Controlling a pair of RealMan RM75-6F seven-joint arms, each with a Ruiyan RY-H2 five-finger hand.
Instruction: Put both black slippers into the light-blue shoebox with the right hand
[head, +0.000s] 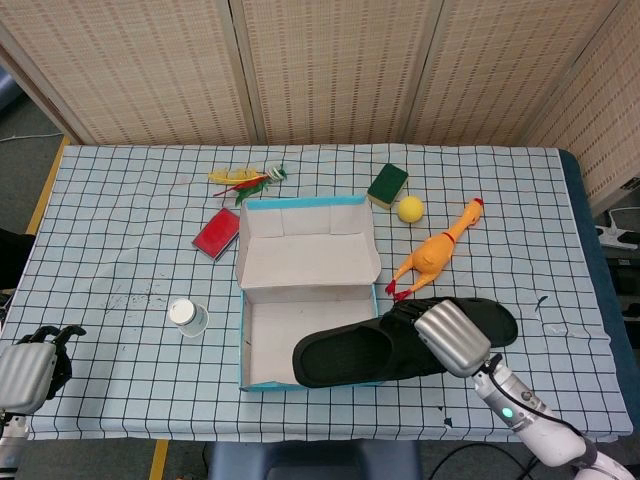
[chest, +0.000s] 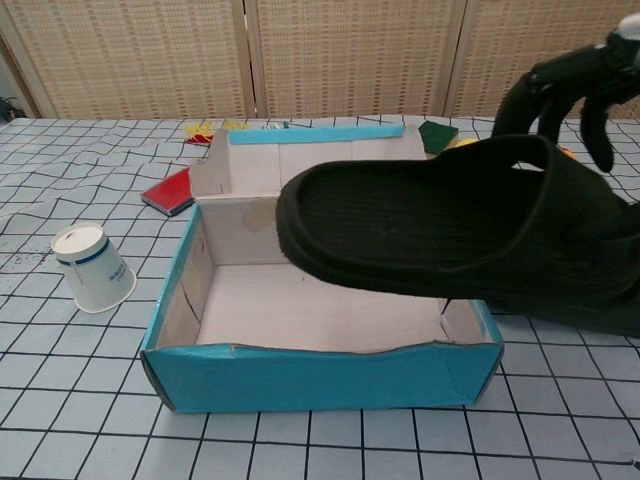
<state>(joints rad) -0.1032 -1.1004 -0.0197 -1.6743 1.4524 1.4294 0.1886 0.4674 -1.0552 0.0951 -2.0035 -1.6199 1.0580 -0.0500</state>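
Nearest the robot, the right hand holds one black rubber slipper by its toe end, dark fingers curled over the strap, and the whole thing hangs in the air, not resting on anything. The slipper's long axis runs crosswise, toe at the hand on the right, heel pointing left and jutting out over the open light-blue cardboard shoebox. From the chest view the sole tilts up toward the camera, heel above the box's middle, toe off past the right wall. That is the relation to watch: the box runs near to far, the slipper lies across it, so I'd judge the toe needs swinging round or dipping in before a release. Just behind the carried one, the second black slipper lies on the checked tabletop, right of the box and close to the same hand. The left hand sits far off at the near left corner, fingers curled in on nothing. Beyond, a yellow rubber chicken lies well clear.
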